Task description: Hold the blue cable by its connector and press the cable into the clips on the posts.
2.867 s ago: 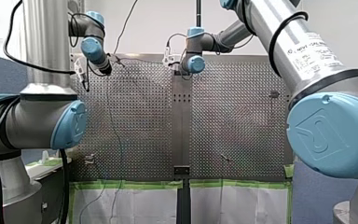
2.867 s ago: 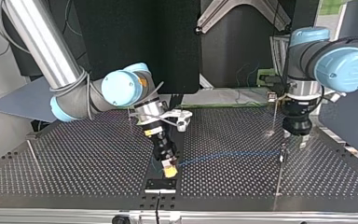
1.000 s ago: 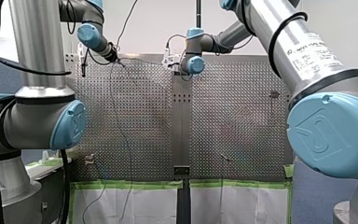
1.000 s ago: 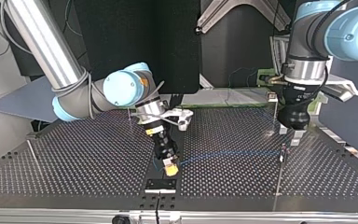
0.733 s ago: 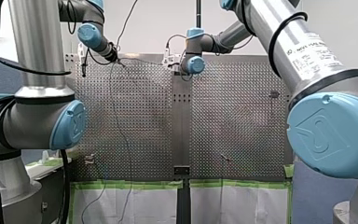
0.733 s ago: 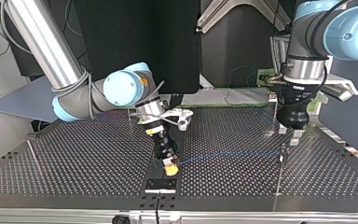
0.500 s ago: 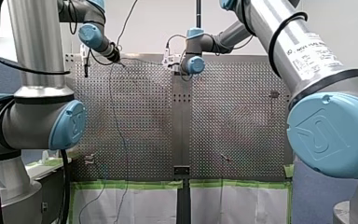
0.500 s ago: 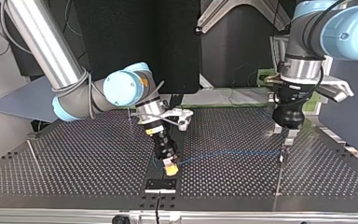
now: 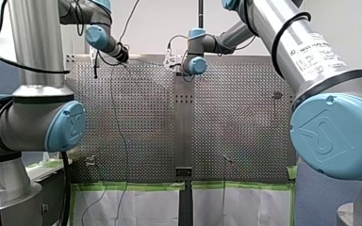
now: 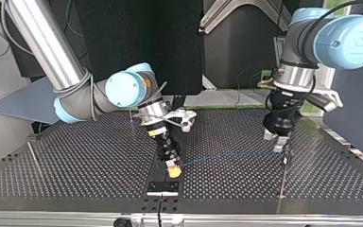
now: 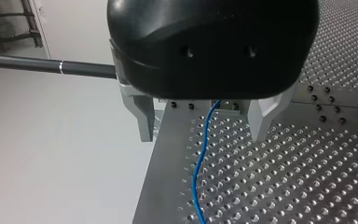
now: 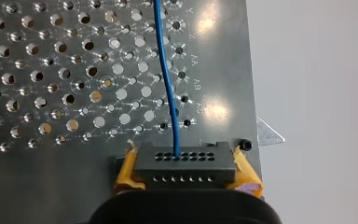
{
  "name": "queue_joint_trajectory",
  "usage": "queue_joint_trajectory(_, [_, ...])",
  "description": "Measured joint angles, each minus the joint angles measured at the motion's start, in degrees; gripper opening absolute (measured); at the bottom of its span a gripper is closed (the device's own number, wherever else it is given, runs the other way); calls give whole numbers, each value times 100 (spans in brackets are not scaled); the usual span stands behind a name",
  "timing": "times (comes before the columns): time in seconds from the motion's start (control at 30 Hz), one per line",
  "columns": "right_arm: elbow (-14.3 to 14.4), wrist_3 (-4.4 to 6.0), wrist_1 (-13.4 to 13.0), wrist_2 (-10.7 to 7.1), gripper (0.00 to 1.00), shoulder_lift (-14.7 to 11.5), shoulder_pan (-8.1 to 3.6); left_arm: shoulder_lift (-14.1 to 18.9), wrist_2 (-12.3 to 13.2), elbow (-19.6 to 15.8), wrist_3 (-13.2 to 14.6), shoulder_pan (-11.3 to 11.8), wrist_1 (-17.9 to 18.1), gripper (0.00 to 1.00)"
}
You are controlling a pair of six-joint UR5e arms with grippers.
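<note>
Near the edge of the counter (image 10: 75, 165), my right tool (image 10: 172, 171) pinches the connector (image 12: 185, 163), so the blue cable (image 10: 231, 155) stretches across toward the post (image 10: 286, 158). My left tool (image 11: 202, 135) hangs wide open over the cable, I think ready to press it onto that post.

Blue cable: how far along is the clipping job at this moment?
Done: my right gripper is shut on the connector. In hand: my left gripper, open, straddles the blue cable near a post. Left: pressing it into the clips, too small to judge here.
</note>
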Motion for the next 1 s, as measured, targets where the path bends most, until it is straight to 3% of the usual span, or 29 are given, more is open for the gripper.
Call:
queue_joint_trajectory(0.47, [0, -2, 0, 0, 0, 2, 18, -689, -666, 630, 217, -327, 184, 100])
queue_joint_trajectory(0.67, [0, -6, 1, 0, 0, 4, 19, -1007, -989, 740, 339, -425, 359, 100])
queue_joint_trajectory(0.83, [1, -8, 2, 0, 0, 4, 20, -1110, -1206, 769, 346, -462, 496, 100])
queue_joint_trajectory(1.0, [0, -8, 1, 0, 0, 7, 16, -1123, -1260, 791, 315, -484, 597, 100])
